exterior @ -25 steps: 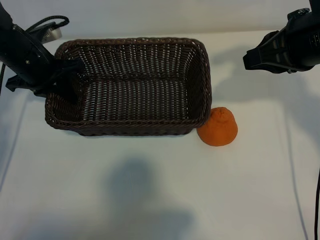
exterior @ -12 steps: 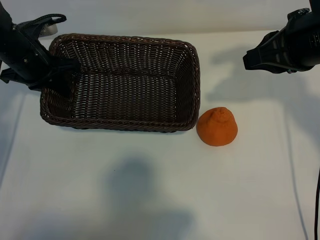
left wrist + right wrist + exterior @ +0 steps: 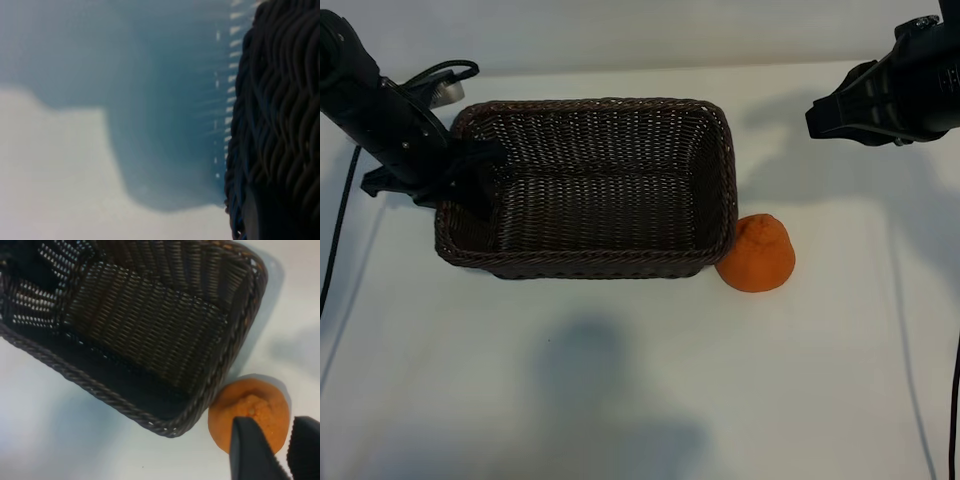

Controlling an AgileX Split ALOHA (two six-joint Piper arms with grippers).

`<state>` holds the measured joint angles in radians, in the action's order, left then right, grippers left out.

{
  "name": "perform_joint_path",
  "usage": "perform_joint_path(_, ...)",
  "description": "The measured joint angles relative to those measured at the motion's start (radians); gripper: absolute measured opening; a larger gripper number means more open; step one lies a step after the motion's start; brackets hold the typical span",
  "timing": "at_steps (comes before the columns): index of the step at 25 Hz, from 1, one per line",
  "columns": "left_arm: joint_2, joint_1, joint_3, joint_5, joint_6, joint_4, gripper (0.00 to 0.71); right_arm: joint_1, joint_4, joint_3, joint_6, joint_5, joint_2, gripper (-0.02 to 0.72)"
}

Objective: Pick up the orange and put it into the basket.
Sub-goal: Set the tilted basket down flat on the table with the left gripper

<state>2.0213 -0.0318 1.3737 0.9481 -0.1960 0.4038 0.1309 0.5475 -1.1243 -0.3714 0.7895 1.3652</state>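
Resting on the white table (image 3: 620, 380), the orange (image 3: 757, 254) sits upright, knob on top, touching the basket's (image 3: 720, 180) near right corner from outside. The basket holds nothing but the left gripper (image 3: 470, 185), which reaches over its left wall and pinches that woven wall, one finger inside and one outside. Farther back on the right, the right gripper (image 3: 280, 452) hangs in the air, well apart from the table, its fingers (image 3: 252, 450) spread and holding nothing.
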Motion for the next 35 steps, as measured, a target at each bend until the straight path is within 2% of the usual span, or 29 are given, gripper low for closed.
perform_joint_path(22,0.001,0.0,0.0,0.004,-0.014,0.008,0.149,0.0,0.015,0.0,0.0,-0.003,0.0,0.232)
perform_joint_path(35,0.036,0.0,0.0,0.0,-0.06,0.061,0.149,0.0,0.016,0.0,0.0,-0.003,0.0,0.232)
